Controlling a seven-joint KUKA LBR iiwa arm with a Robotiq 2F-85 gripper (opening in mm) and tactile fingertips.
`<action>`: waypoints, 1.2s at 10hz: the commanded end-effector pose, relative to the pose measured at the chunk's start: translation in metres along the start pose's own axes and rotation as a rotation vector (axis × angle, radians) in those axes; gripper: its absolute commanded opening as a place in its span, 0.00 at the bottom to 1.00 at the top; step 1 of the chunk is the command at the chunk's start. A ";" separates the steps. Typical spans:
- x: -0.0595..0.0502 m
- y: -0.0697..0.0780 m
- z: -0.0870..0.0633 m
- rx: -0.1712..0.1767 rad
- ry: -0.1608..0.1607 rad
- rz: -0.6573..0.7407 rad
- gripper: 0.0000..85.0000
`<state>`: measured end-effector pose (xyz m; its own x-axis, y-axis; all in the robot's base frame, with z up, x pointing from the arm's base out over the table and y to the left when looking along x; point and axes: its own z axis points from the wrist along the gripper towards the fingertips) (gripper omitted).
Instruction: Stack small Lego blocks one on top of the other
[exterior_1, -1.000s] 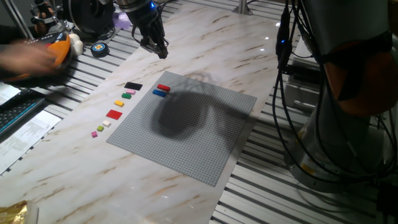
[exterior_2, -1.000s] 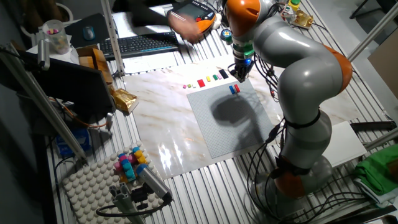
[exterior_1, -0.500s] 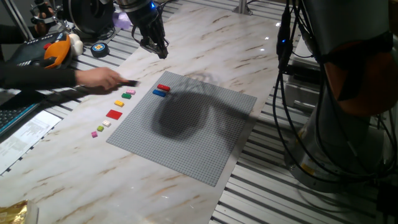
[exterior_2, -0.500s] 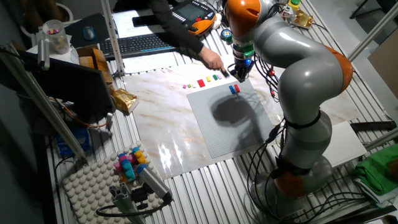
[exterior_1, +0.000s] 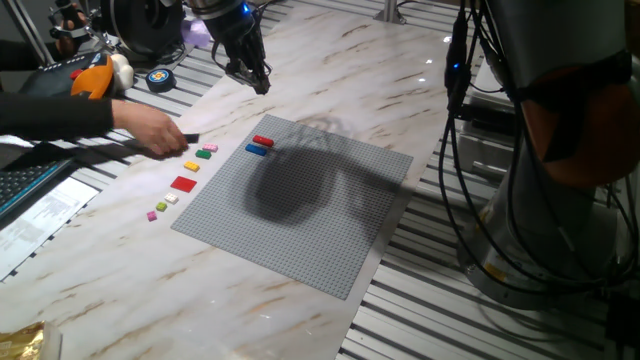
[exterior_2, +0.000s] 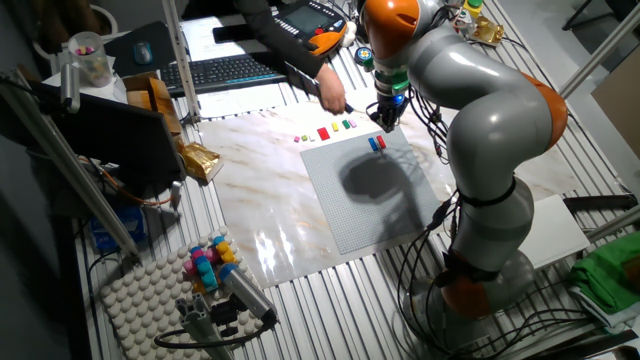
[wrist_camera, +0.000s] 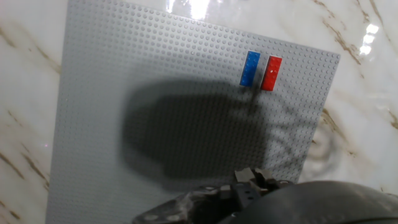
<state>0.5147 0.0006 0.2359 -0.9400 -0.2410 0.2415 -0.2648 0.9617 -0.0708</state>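
Observation:
A red brick (exterior_1: 263, 141) and a blue brick (exterior_1: 258, 150) lie side by side at the far left corner of the grey studded plate (exterior_1: 300, 230). The hand view shows the blue brick (wrist_camera: 250, 68) and the red brick (wrist_camera: 272, 73) flat and apart. A person's hand (exterior_1: 150, 128) is at the black brick (exterior_1: 190, 138) on the marble left of the plate. My gripper (exterior_1: 258, 82) hangs above the table behind the plate, away from the bricks and holding nothing. It also shows in the other fixed view (exterior_2: 385, 122). Its jaws are too small to read.
A row of small pieces lies left of the plate: green (exterior_1: 209, 148), yellow (exterior_1: 191, 166), a wider red square (exterior_1: 184, 183) and white (exterior_1: 171, 198). The person's arm reaches in from the left. A round puck (exterior_1: 160, 78) and a keyboard (exterior_2: 225, 70) lie beyond.
A person's hand came in from the left, reached the black brick and drew it a little leftward. My gripper and the red and blue bricks have not moved.

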 end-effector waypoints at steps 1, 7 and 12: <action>0.000 0.000 0.000 0.000 0.000 0.000 0.01; 0.000 0.000 0.000 -0.007 -0.017 0.050 0.01; 0.000 0.000 0.000 -0.064 -0.011 0.134 0.01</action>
<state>0.5148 0.0005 0.2360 -0.9693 -0.1080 0.2209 -0.1195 0.9921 -0.0393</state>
